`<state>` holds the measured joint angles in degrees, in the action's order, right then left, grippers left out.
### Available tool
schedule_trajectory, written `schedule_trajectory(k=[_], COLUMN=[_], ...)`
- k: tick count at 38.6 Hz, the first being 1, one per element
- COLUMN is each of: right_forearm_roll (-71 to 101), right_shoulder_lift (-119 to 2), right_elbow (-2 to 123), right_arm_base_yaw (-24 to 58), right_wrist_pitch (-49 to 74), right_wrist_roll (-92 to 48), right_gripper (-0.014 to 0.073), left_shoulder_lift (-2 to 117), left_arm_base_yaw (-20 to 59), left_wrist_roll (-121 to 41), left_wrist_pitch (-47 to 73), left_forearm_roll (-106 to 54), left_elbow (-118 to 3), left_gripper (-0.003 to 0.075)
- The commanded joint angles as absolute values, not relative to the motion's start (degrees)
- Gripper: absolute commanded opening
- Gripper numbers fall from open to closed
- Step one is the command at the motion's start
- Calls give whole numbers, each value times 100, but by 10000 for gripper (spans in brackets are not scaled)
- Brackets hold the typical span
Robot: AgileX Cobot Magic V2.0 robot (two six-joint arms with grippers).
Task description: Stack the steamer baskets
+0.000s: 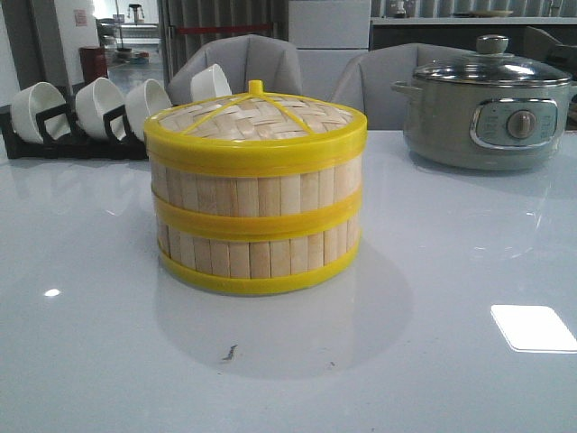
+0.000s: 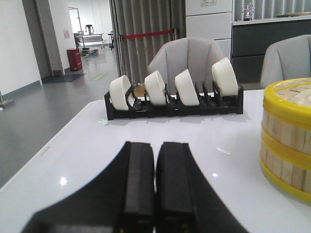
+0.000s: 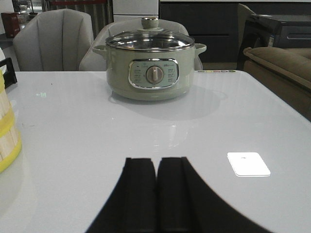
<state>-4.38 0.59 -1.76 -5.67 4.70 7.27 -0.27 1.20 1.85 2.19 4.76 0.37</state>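
Two steamer baskets stand one on the other in the middle of the white table, pale bamboo slats between yellow rims. A flat woven lid with a yellow knob covers the upper one. The stack's edge also shows in the left wrist view as steamer baskets and in the right wrist view as steamer baskets. My left gripper is shut and empty, low over the table, well apart from the stack. My right gripper is shut and empty too, on the stack's other side. Neither gripper appears in the front view.
A black rack with several white bowls stands at the back left. A grey-green electric pot with a glass lid sits at the back right. Grey chairs stand behind the table.
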Motion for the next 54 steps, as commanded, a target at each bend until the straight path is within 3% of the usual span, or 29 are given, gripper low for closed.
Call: schedule_trajectory(k=[1, 8, 54], right_forearm_roll=[-315, 469, 474], right_shoulder_lift=[179, 179, 179], right_elbow=[-87, -93, -88], right_arm_base_yaw=[-569, -569, -569], right_wrist_pitch=[-89, -65, -82], right_wrist_roll=[767, 282, 221], right_gripper=[66, 66, 66], left_shoulder_lift=[-95, -95, -95], left_arm_base_yaw=[111, 111, 111], left_wrist_roll=[253, 253, 253], left_wrist_pitch=[-302, -302, -302], left_forearm_roll=[468, 468, 468], left_elbow=[42, 42, 42], left_gripper=[89, 89, 89])
